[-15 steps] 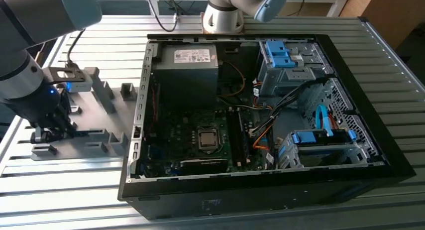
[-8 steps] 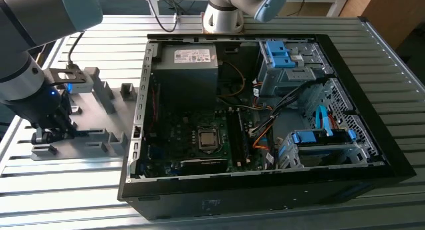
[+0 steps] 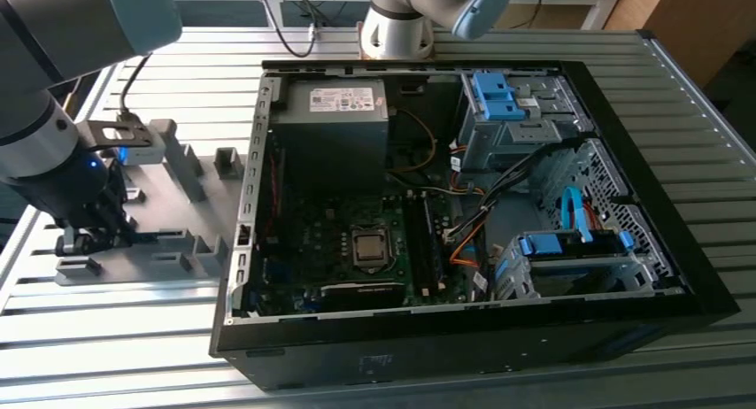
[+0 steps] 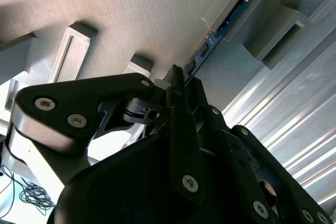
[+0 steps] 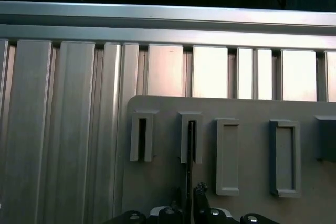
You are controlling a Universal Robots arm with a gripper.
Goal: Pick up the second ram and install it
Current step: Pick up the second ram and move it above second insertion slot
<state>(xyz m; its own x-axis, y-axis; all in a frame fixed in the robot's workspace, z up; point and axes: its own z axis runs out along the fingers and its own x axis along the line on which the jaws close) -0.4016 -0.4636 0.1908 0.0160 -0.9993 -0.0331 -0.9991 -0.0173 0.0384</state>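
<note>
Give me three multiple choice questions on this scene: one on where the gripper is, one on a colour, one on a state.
1. The gripper is at: A the motherboard; B the grey holder tray; C the power supply.
2. The drive-bay clips are: A red; B blue; C yellow.
3. The second ram is: A standing in the tray's slots; B flat on the table; C in the motherboard.
Answers: B, it is down at the tray; B, they show blue; A, it stands on edge in a slot, the fingers shut on it.
</note>
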